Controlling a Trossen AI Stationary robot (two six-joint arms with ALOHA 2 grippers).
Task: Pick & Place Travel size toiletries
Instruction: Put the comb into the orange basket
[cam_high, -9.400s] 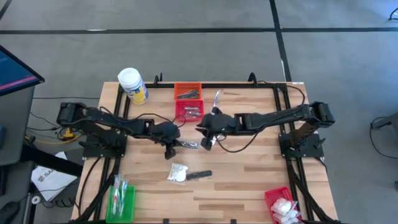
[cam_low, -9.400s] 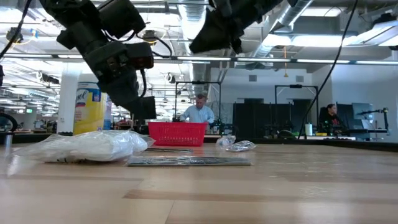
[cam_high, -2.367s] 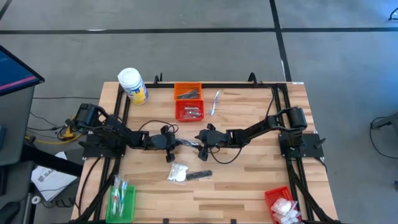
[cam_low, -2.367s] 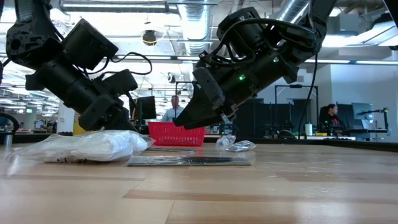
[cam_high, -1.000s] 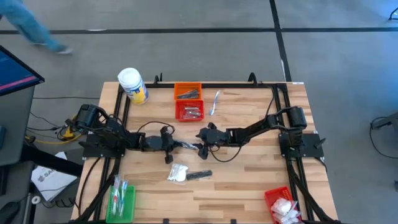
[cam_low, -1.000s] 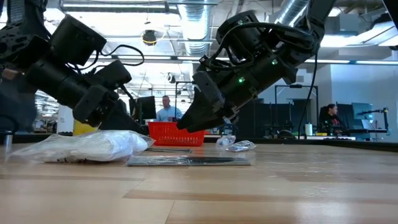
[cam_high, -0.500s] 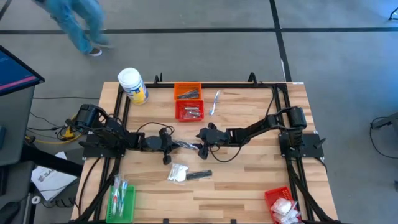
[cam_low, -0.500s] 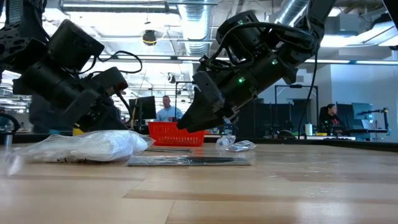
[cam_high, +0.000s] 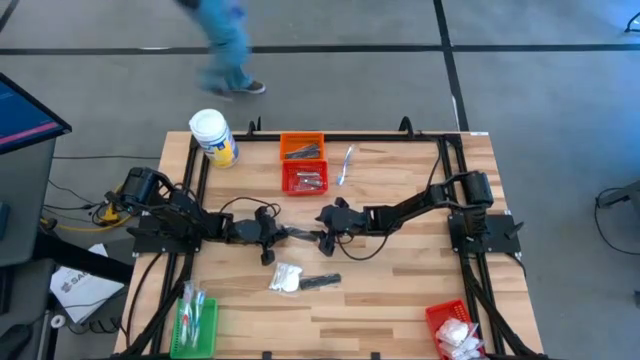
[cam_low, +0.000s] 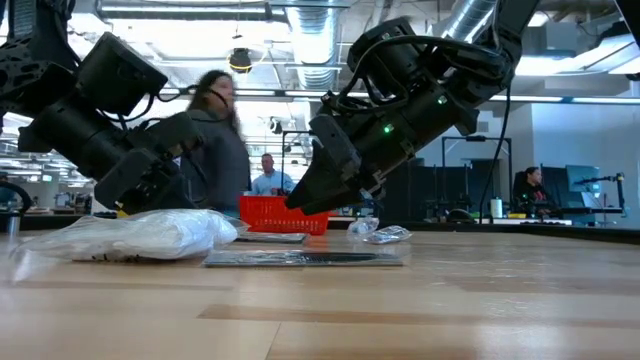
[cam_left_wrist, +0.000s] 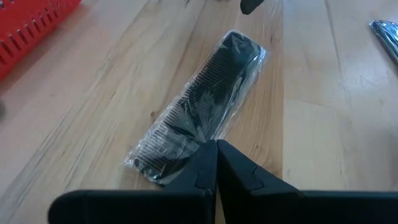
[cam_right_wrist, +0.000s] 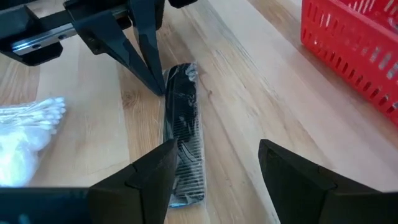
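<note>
Where the 2 arms meet mid-table lies 1 black comb in a clear plastic sleeve (cam_left_wrist: 199, 115). Likely light, stiff, slippery film; grip across its middle. Left gripper (cam_left_wrist: 216, 149) pinched closed at 1 end, grasp unclear; right gripper (cam_right_wrist: 214, 165) spread wide above. Contact hidden.

Black toothed comb (cam_left_wrist: 199, 112) in clear glossy wrap. Both grippers matte black: left gripper (cam_left_wrist: 216, 163), right gripper (cam_right_wrist: 214, 163). Table (cam_high: 400, 290) pale wood, plank-striped grain. Baskets: orange basket (cam_high: 302, 147) far centre, red basket (cam_high: 304, 178) just nearer, green basket (cam_high: 197, 322) near left. Jar (cam_high: 213, 136) white, yellow label. White packet (cam_high: 286, 277) near centre. Passing person (cam_high: 228, 45) in blue.
</note>
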